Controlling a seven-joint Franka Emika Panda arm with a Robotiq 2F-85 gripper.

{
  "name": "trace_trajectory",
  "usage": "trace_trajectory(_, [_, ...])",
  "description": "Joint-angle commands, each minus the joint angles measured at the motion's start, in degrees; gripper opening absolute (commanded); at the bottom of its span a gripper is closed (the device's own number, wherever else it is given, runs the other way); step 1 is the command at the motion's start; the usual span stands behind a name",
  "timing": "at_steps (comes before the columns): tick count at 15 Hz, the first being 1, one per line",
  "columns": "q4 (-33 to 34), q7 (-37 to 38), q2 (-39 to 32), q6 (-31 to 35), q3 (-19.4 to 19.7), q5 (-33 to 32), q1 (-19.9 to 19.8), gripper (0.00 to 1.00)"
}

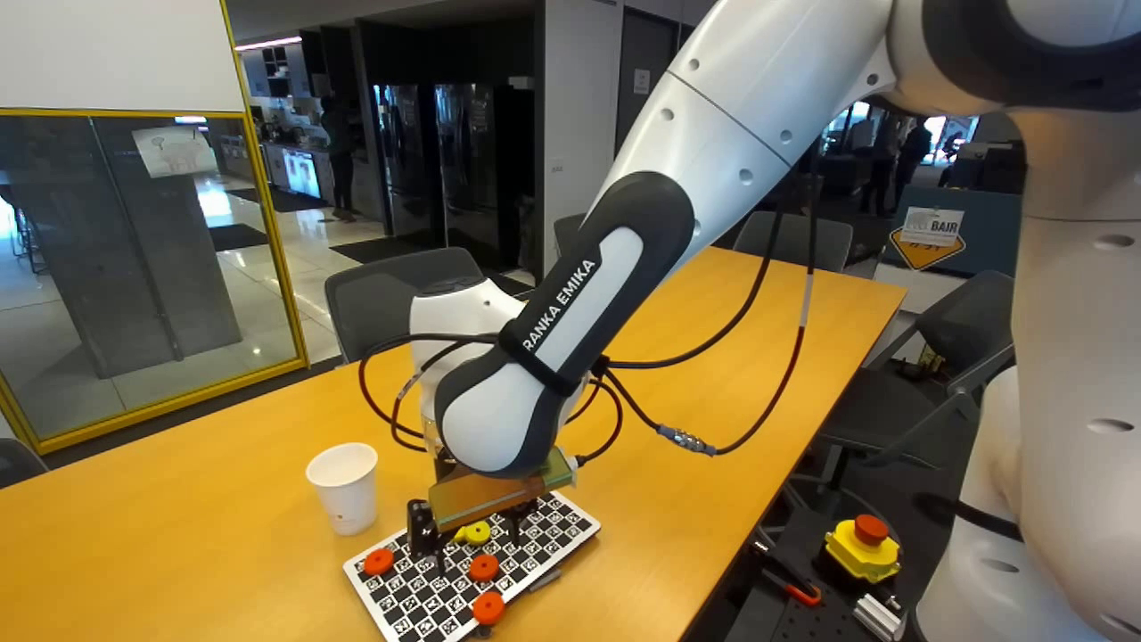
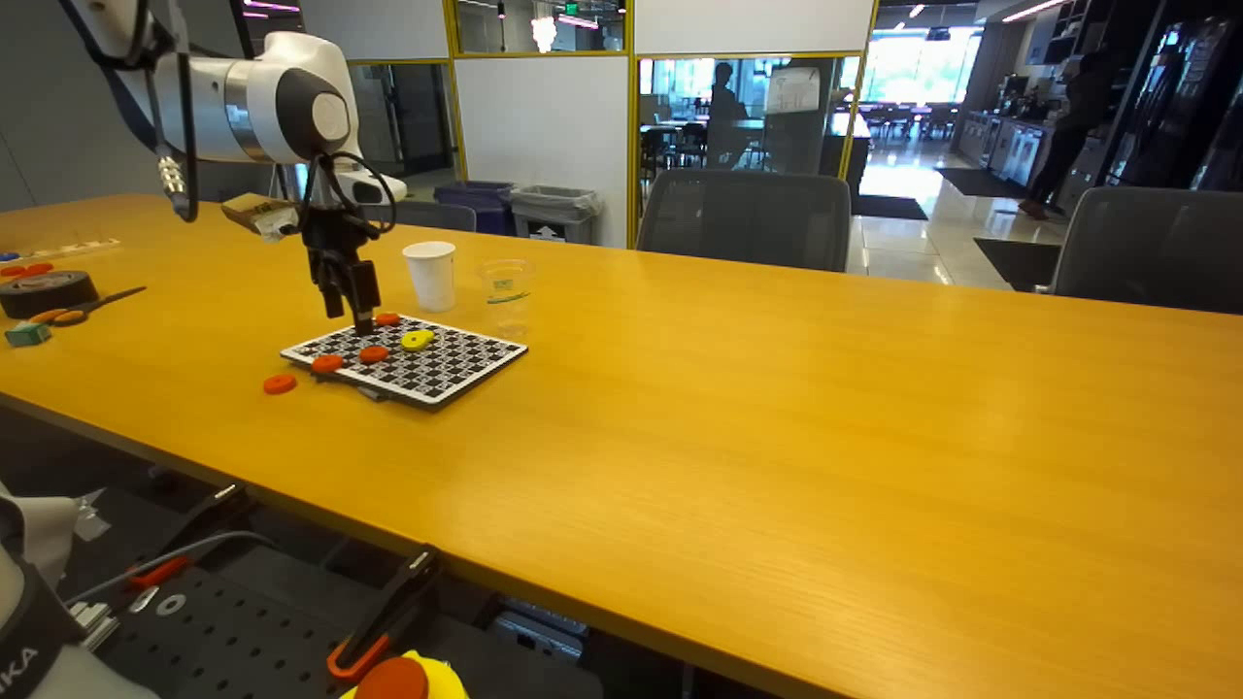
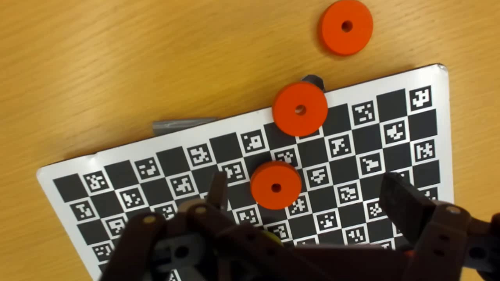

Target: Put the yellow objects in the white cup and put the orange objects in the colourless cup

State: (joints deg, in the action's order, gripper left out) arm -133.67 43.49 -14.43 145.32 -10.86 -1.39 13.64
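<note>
While your gripper (image 3: 304,185) hangs low over the checkered board (image 3: 446,164), its fingers (image 3: 400,203) stand spread wide, and look at this: an orange disc (image 3: 275,185) shows right in the gap in your wrist view, apart from both tips! That disc is a beauty, flat and round, bright orange-red, a neat little hole dead centre. A second orange disc (image 3: 300,109) straddles the board's long edge, part on, part over, and a third orange disc (image 3: 345,27) lies flat on the table (image 2: 777,437), just outside that same edge. Swing your eye to the corner nearest the white cup (image 1: 346,490) and you find a fourth orange disc (image 1: 379,561), flat on the board. Now the yellow: your yellow piece (image 2: 418,340), rounded, with a small dark hole, lies near the board's middle, well in from the edges, mostly hidden by the gripper in the wrist view; whether it is one piece or two touching, you cannot tell. Beyond the opposite long edge both cups stand upright on the table: the white one opaque and tapered, a faint mark low on its side, and the colourless cup (image 2: 506,291), see-through with some green showing at its side, just off the board's other corner along that edge.
</note>
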Motion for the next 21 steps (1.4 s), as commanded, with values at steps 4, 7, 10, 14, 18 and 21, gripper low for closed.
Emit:
trace_trajectory(4, [1.56,1.65,-4.05,3.97,4.10,-1.27,2.76,1.00])
trace_trajectory(7, [1.99,1.31,-5.15,4.67,4.89,-0.82,3.27,1.00])
trace_trajectory(10, [2.24,1.12,-5.96,5.57,5.51,-0.44,3.57,1.00])
trace_trajectory(14, [2.45,0.93,-6.60,6.26,6.00,-0.18,3.69,1.00])
trace_trajectory(18, [2.41,0.75,-6.77,6.29,6.23,-0.08,3.71,1.00])
trace_trajectory(21, [2.42,0.83,-6.96,6.43,6.37,-0.20,3.86,0.66])
